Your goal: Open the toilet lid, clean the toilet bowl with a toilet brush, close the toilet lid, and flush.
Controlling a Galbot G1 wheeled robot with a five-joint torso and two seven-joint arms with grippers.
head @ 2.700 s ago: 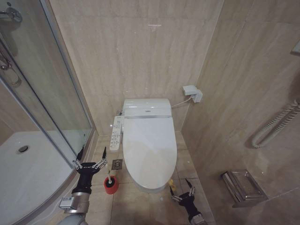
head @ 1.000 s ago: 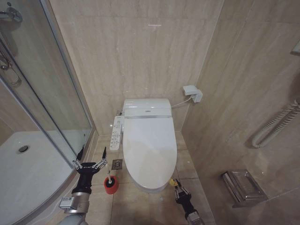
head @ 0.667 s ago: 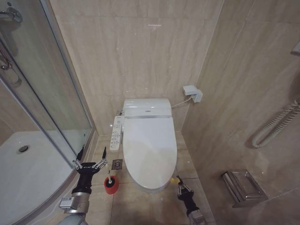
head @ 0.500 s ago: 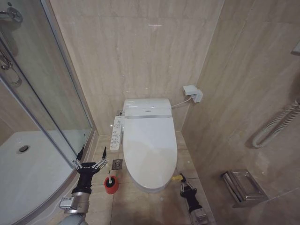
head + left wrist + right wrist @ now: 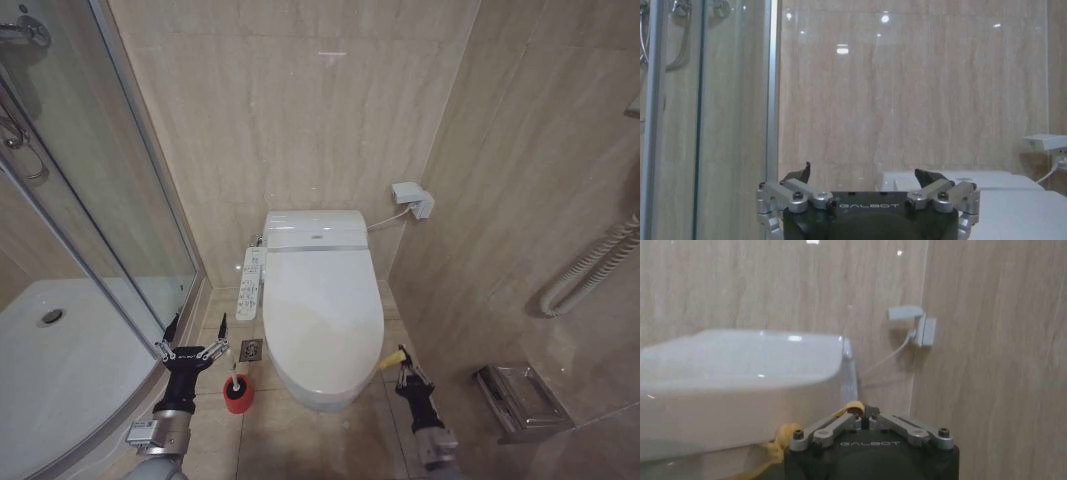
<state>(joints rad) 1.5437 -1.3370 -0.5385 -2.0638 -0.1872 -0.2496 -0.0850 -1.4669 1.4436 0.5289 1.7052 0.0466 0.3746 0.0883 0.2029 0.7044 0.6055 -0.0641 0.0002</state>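
The white toilet lid (image 5: pixel 325 315) lies over the toilet bowl, which is hidden beneath it; its front edge looks slightly raised. A yellow strap (image 5: pixel 391 358) runs from the lid's right front edge into my right gripper (image 5: pixel 405 373), which is shut on it beside the toilet. The right wrist view shows the lid (image 5: pixel 740 370) tilted up and the strap (image 5: pixel 782 438) leading into the shut gripper (image 5: pixel 863 412). My left gripper (image 5: pixel 190 345) hangs open left of the toilet, beside the toilet brush (image 5: pixel 236 391) in its red holder. In the left wrist view that gripper (image 5: pixel 865 175) holds nothing.
A curved glass shower enclosure (image 5: pixel 120 230) and white tray (image 5: pixel 60 350) close off the left. The button panel (image 5: pixel 250 283) and a floor drain (image 5: pixel 250 350) sit left of the toilet. The right wall carries a steel holder (image 5: pixel 520 400), a hose (image 5: pixel 590 270) and a socket box (image 5: pixel 408 195).
My right gripper went from open to shut on the yellow strap, then rose and moved right, pulling the lid's front edge up a little. The left arm stayed still.
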